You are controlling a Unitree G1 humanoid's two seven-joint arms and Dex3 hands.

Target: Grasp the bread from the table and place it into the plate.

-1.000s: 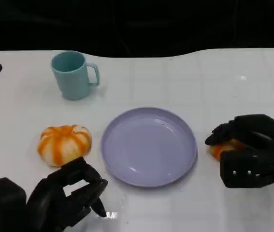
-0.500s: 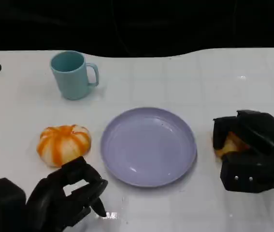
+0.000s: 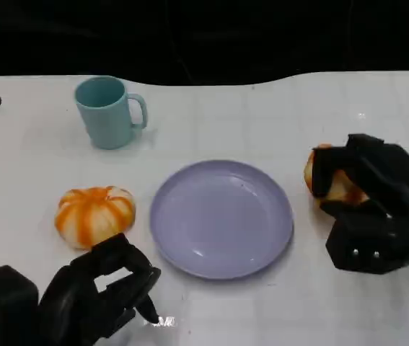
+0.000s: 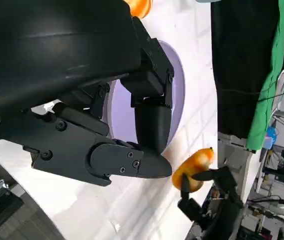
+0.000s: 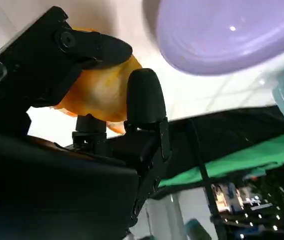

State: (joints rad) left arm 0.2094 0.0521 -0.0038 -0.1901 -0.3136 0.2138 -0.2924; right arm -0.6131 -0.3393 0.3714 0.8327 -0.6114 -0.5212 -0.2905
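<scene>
- Since the earlier frames our right hand (image 3: 366, 209) has lifted the bread (image 3: 334, 184) off the table (image 3: 262, 115); it sat low by the plate's right edge and now rides higher, closer to the plate's far side.
- We hold the bread with fingers (image 5: 144, 100) wrapped over and around it; the right wrist view shows its orange-yellow crust pressed between them.
- Most of the loaf is covered, so we cannot tell its long axis; the bare rounded end faces left, toward the plate (image 3: 222, 216).
- It is right of the plate, not yet over it.
- Our left hand (image 3: 96, 288) sits at the near left, fingers curled in with nothing in them.
- Left of the plate lies an orange-and-white striped bun (image 3: 94, 215); beyond it stands an upright teal mug (image 3: 107, 112), handle to the right.
- We work on a white, faintly gridded table; past its far edge hangs a black cloth, and the wrist views catch green cloth (image 4: 269, 75).
</scene>
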